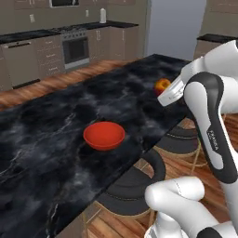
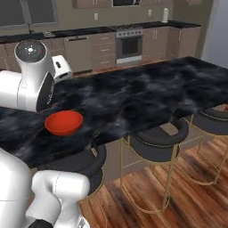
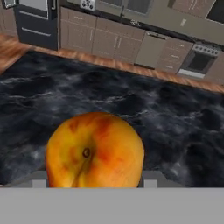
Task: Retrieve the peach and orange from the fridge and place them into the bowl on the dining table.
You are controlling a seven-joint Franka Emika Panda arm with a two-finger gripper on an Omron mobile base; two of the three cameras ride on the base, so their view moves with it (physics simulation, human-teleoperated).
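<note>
1. We saw the peach (image 3: 95,150) held in the gripper (image 1: 163,91), the fruit sitting between the two fingers, which were closed partway onto its sides. In the hand view it loomed large, mottled red over orange-yellow, with its stem dimple facing the camera.

2. In the left base view we found the same peach (image 1: 162,85) as a small red and yellow shape just past the white hand, above the far right part of the dining table (image 1: 56,139). We could not tell from any view whether it was touching the marble or raised above it.

3. The bowl (image 1: 104,135) stood on the black, white-veined top near the table's front edge, glossy red-orange and upright. From the right base view we saw the bowl (image 2: 63,122) close beside the arm's big white joint, with nothing visible inside it.

4. The peach and the bowl were well apart, the fruit farther along the table than the bowl.

5. Black round stools (image 2: 156,141) on thin gold legs stood tucked under the table's near edge, over a wooden floor.

6. Beyond the table we saw brown cabinets and an oven (image 2: 128,42) along the far wall. In the hand view a dark, tall appliance (image 3: 37,22) stood at the upper left, which we took for the fridge.
</note>
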